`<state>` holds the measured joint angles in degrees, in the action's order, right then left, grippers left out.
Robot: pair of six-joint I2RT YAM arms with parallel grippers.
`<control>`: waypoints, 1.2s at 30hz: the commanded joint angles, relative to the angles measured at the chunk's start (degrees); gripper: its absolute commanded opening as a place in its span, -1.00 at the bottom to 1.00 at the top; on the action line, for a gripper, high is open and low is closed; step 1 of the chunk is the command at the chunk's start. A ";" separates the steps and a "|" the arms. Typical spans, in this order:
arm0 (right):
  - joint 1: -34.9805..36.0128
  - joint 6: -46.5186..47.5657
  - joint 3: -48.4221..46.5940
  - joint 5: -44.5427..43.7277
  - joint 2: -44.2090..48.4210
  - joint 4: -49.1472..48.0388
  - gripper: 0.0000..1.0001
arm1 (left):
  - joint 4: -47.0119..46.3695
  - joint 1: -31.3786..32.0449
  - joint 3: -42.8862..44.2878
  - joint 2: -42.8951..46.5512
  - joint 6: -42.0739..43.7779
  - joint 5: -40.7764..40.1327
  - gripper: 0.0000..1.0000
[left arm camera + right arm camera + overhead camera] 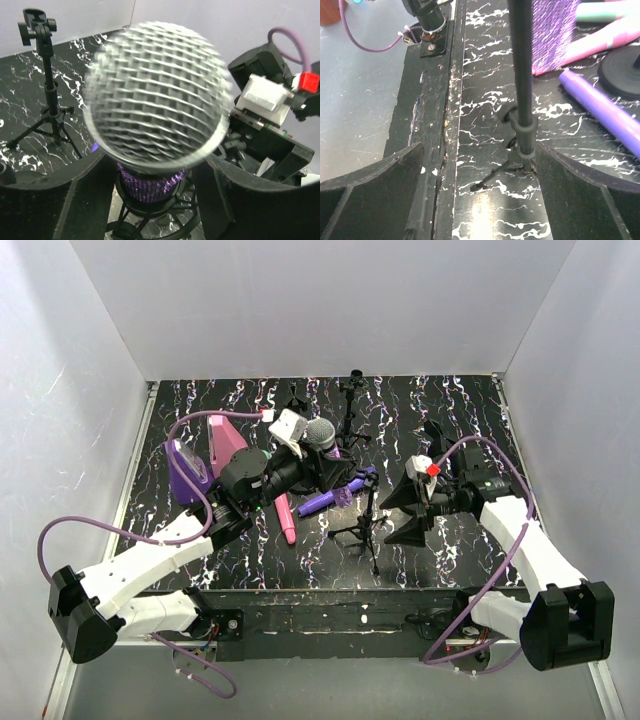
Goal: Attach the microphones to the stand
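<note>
Four microphones are in view. The glittery purple microphone [150, 182] with its silver-grey mesh head stands upright in the left claw [155, 175]. The claw's fingers [45, 205] are opening on either side of the sparkly body. This microphone sits near the middle of the worktop [460, 410], and its head is blurred in the left wrist view.

The other three lie flat on the worktop beside the left arm:
- the pink microphone [286, 516]
- the plain purple microphone [328, 500]
- the mint green microphone [602, 11], of which only a strip shows at the top edge of the right wrist view

Two tripod stands are plain to see. The far stand [350, 405] is toward the back wall. The near stand [366, 525] is toward the front edge, close to the plain purple microphone.

The right claw [402, 512] is spread wide. The near stand's pole rises between its fingers [375, 185], close against one of them.

Two wedge-shaped blocks rest at the left of the worktop, a pink block [222, 440] and a purple block [185, 472], side by side.
</note>
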<state>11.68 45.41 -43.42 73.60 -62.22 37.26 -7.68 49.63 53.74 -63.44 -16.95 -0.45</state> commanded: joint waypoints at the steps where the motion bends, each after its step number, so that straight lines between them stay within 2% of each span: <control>1: 0.53 13.55 -8.60 0.58 -3.34 17.74 0.95 | 9.70 0.21 1.98 1.03 -1.59 -1.92 0.25; 4: 0.97 16.03 -11.42 -0.12 -3.97 21.89 0.95 | 11.02 0.21 2.78 2.09 -2.30 -3.24 0.60; 6: 1.41 14.54 -12.65 -0.91 -3.44 21.55 0.95 | 11.98 0.21 3.30 2.88 -2.56 -4.03 0.74; 11: 2.47 0.24 -12.83 -5.30 -0.46 10.06 0.95 | 14.88 0.21 5.06 5.60 -2.65 -3.95 0.94; 13: 2.99 -5.40 -12.39 -7.41 0.95 3.65 0.96 | 15.77 0.21 5.15 7.18 -2.65 -3.60 0.96; 15: 3.17 -7.96 -12.83 -8.47 1.22 1.78 0.96 | 16.38 0.21 5.06 8.33 -2.74 -3.51 0.97; 22: 3.17 -5.24 -16.87 -8.83 -1.50 5.20 0.96 | 18.14 0.21 4.54 11.58 -2.74 -1.93 0.96; 28: 3.78 -12.97 -18.11 -9.53 -2.30 -4.63 0.96 | 20.51 0.21 3.48 16.50 -2.56 -1.57 0.96; 36: 7.65 -17.80 -17.84 -12.25 -4.93 -14.39 0.76 | 24.20 0.21 -0.21 23.97 -5.28 -5.00 0.96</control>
<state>17.74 31.24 -59.13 63.11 -65.95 30.46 13.69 49.67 55.40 -42.26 -20.64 -3.40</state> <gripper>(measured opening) 0.904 0.981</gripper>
